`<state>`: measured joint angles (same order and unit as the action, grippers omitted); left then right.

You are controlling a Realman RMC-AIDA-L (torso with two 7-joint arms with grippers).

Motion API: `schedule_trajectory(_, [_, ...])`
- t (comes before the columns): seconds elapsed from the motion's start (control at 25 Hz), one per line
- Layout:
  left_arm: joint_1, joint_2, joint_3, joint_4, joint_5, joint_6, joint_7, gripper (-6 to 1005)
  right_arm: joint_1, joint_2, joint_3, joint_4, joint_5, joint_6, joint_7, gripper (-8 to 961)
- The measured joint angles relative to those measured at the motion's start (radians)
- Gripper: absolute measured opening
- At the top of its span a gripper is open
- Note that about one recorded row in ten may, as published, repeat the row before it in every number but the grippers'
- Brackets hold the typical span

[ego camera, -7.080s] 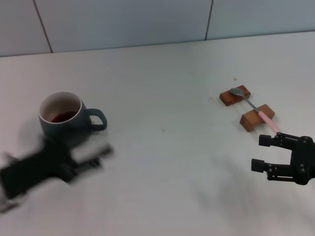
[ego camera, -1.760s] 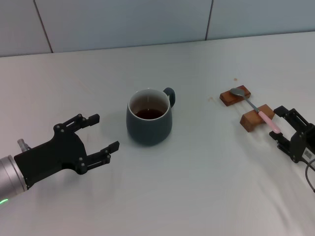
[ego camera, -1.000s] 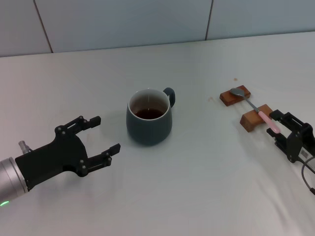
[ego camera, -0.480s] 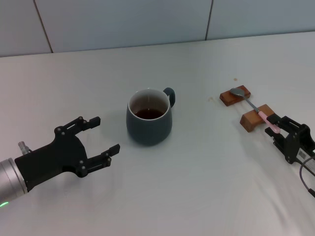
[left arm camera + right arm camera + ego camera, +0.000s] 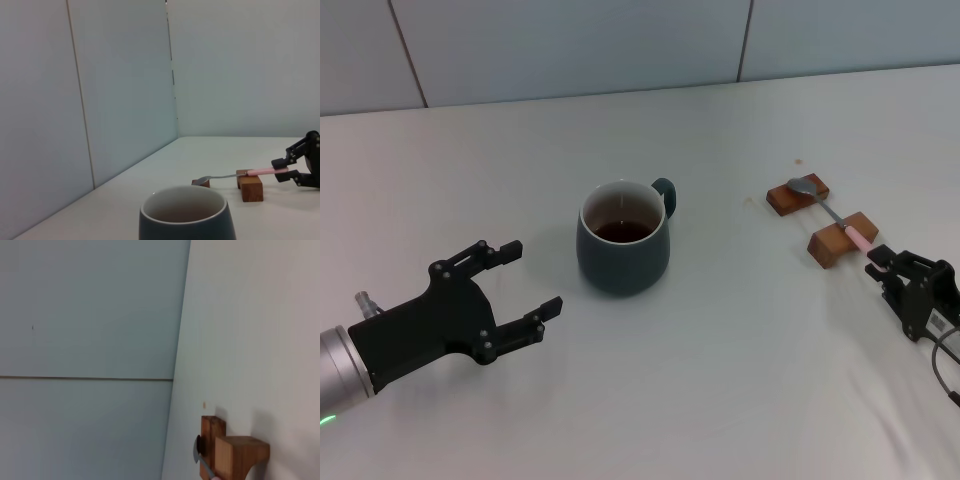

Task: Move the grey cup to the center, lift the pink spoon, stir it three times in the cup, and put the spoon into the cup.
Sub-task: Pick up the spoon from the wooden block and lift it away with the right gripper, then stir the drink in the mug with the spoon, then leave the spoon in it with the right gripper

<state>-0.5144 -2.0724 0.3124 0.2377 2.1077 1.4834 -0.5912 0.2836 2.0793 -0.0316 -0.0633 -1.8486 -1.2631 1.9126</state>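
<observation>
Right gripper [image 5: 886,264] is sitting narrowed around the near tip of the pink spoon [image 5: 832,217], which is lying across two wooden blocks [image 5: 820,218]. Left gripper [image 5: 515,283] is hovering wide open, near-left of the centered grey cup [image 5: 621,238].

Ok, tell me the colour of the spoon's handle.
Pale pink; the spoon bowl and neck are silver. Head view shows it best.
</observation>
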Motion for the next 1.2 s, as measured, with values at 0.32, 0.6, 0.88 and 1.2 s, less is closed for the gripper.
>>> schedule_trajectory(0.32, [0.004,0.0,-0.001,0.002,0.0,0.002,0.001,808,-0.005,0.002,0.006,0.002,0.004,-0.028,-0.067,128])
schedule_trajectory(0.6, [0.01,0.0,-0.003,0.002,0.0,0.01,0.001,807,-0.041,0.002,0.072,-0.006,0.006,-0.18,-0.19,125])
schedule_trajectory(0.88, [0.012,0.0,-0.007,0.0,0.0,0.016,0.001,807,-0.048,-0.001,0.13,-0.234,0.007,-0.366,-0.166,122])
schedule_trajectory(1.2, [0.003,0.0,-0.007,-0.003,-0.001,0.022,-0.002,807,0.022,0.007,-0.095,-0.87,-0.018,-0.534,0.185,121])
